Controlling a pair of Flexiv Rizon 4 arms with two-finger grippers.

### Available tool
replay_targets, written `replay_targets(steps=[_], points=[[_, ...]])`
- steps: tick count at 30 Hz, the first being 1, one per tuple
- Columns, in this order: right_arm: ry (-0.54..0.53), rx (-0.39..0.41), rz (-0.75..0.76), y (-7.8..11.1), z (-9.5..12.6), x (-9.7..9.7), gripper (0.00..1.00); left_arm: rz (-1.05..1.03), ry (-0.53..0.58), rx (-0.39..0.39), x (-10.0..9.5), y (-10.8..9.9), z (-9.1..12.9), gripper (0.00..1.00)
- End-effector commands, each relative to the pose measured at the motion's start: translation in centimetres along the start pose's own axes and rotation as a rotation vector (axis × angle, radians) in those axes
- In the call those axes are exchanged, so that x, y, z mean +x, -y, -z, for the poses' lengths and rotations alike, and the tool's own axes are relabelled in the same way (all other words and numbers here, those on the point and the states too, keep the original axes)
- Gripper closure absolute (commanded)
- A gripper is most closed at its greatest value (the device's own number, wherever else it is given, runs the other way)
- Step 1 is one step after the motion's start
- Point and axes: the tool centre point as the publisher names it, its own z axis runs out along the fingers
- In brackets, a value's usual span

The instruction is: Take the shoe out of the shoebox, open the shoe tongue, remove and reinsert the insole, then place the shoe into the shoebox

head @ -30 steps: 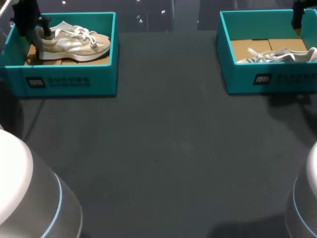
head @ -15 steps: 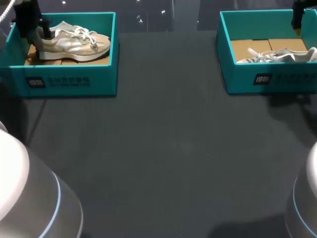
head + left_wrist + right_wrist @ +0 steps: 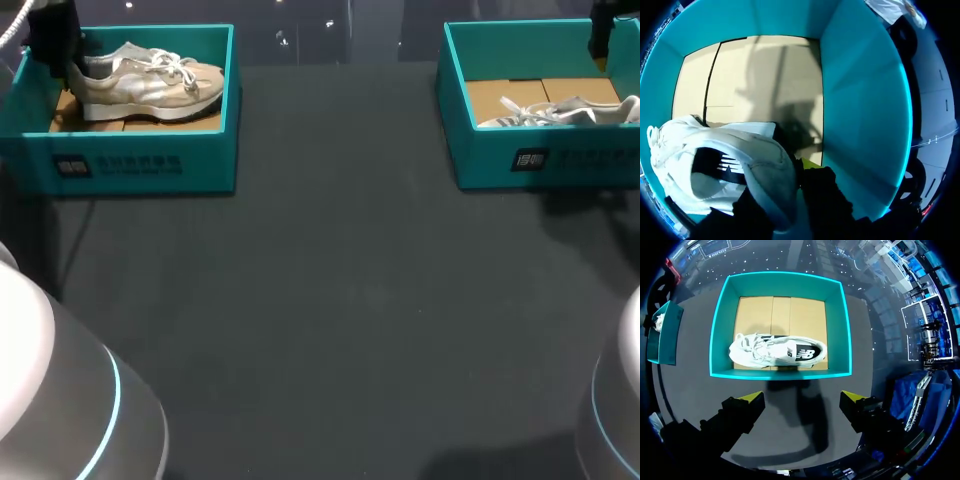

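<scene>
The dark tabletop (image 3: 340,300) carries two teal boxes at its far corners. The left shoebox (image 3: 140,165) holds a pale left shoe (image 3: 150,85), toe pointing toward the tabletop's middle, above the cardboard floor. The right shoebox (image 3: 720,330) holds the right shoe (image 3: 777,351), a white one lying on its side on the cardboard. The left pincer (image 3: 792,185) reaches into its box and pinches the left shoe's heel collar between its fingers. The right pincer (image 3: 802,401) hangs above the right shoebox's near wall, fingers spread wide, touching nothing.
</scene>
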Motion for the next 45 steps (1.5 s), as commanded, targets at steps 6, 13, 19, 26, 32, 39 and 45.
replay_targets(steps=[6, 13, 19, 26, 32, 39, 45], points=[[0.0, 0.0, 0.0, 0.0, 0.0, 0.0, 0.0, 0.002, -0.006, 0.003, 0.3, -0.2, 0.0, 1.0], [0.0, 0.0, 0.0, 0.0, 0.0, 0.0, 0.0, -0.002, 0.007, -0.009, 1.1, 0.0, 1.0, 1.0], [0.0, 0.0, 0.0, 0.0, 0.0, 0.0, 0.0, -0.014, 0.033, -0.019, 1.6, 0.5, 3.0, 1.0], [0.0, 0.0, 0.0, 0.0, 0.0, 0.0, 0.0, -0.029, 0.058, -0.052, 2.3, 1.7, 7.0, 1.0], [0.0, 0.0, 0.0, 0.0, 0.0, 0.0, 0.0, -0.046, 0.059, -0.083, 2.7, 2.4, 10.4, 1.0], [0.0, 0.0, 0.0, 0.0, 0.0, 0.0, 0.0, -0.045, 0.063, -0.101, 2.8, 2.3, 14.4, 1.0], [0.0, 0.0, 0.0, 0.0, 0.0, 0.0, 0.0, -0.033, 0.063, -0.105, 2.7, 2.3, 17.6, 1.0]])
